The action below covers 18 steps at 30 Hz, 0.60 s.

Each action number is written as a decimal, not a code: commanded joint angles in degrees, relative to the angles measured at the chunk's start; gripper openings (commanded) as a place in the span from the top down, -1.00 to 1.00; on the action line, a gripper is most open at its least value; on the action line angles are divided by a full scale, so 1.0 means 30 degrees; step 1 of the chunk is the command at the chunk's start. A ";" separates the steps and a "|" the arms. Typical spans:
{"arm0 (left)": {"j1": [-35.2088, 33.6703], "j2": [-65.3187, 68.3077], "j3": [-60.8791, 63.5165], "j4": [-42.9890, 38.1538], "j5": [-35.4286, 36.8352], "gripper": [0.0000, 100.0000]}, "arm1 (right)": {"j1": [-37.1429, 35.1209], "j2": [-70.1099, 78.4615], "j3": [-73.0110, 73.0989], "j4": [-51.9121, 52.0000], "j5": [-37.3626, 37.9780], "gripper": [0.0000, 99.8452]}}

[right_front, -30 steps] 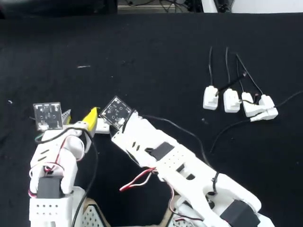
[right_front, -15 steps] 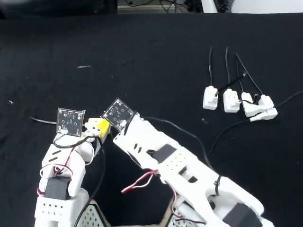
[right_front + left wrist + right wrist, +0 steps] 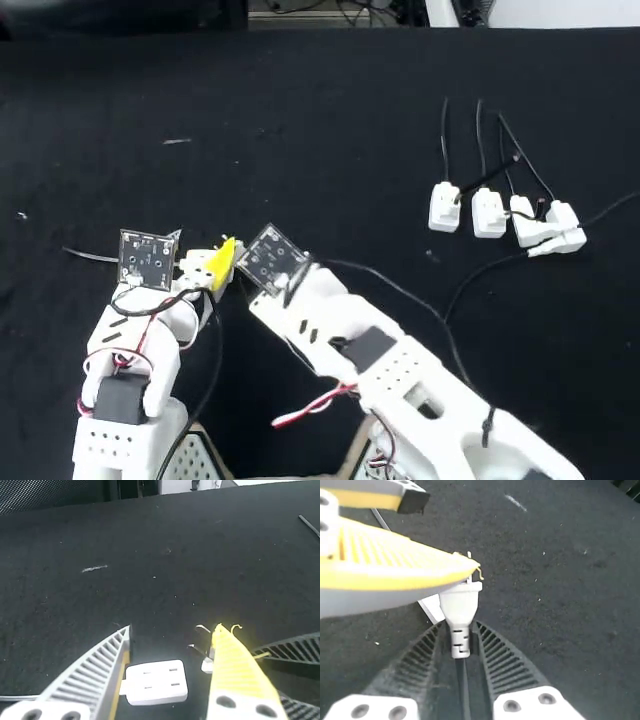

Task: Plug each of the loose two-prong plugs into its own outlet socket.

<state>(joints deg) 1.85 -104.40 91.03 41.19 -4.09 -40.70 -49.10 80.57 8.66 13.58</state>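
**High view:** fixed above the counter (image 3: pixel 330 100), looking down and slightly forward from behind the arms. The socket (image 3: pixel 197 262) is small and far off, just beyond the arm tips.

**Left wrist view:** mounted on the left arm, close over the socket, facing past it to the counter's far edge. The left fingers (image 3: pixel 235 665) are spread either side of the socket.

**Right wrist view:** mounted on the right arm, nearest of all. It faces toward the socket along the plug (image 3: pixel 460 607) clamped in the right fingers (image 3: pixel 507 665).

**Shared:** the patch of counter around the socket appears in all three views, each with the yellow left finger beside it.
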 commanded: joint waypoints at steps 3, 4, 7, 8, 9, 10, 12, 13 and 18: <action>0.0220 0.0205 -0.0190 -0.0322 -0.0147 0.48 | -0.0967 -0.2212 0.0278 -0.0381 -0.0176 0.98; 0.0220 0.0205 -0.0190 -0.0322 -0.0147 0.48 | -0.1260 -0.2242 0.0337 -0.0381 -0.0176 0.98; 0.0220 0.0205 -0.0190 -0.0264 -0.0147 0.48 | -0.1553 -0.2242 0.0366 -0.0381 -0.0176 0.98; 0.0220 0.0205 -0.0190 -0.0234 -0.0147 0.48 | -0.1524 -0.2242 0.0337 -0.0381 -0.0176 0.98; 0.0220 0.0205 -0.0190 -0.0234 -0.0147 0.48 | -0.1524 -0.2242 0.0337 -0.0381 -0.0176 0.98; 0.0220 0.0205 -0.0190 -0.0234 -0.0147 0.48 | -0.1524 -0.2242 0.0337 -0.0381 -0.0176 0.98; 0.0220 0.0205 -0.0190 -0.0234 -0.0147 0.48 | -0.1495 -0.2242 0.0337 -0.0381 -0.0176 0.98; 0.0220 0.0205 -0.0190 -0.0234 -0.0147 0.48 | -0.1495 -0.2242 0.0308 -0.0381 -0.0176 0.98; 0.0220 0.0205 -0.0190 -0.0234 -0.0147 0.48 | -0.1465 -0.2242 0.0249 -0.0410 -0.0703 0.98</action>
<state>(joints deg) 1.49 -104.48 91.03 41.01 -4.26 -42.90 -53.32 82.42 8.66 13.14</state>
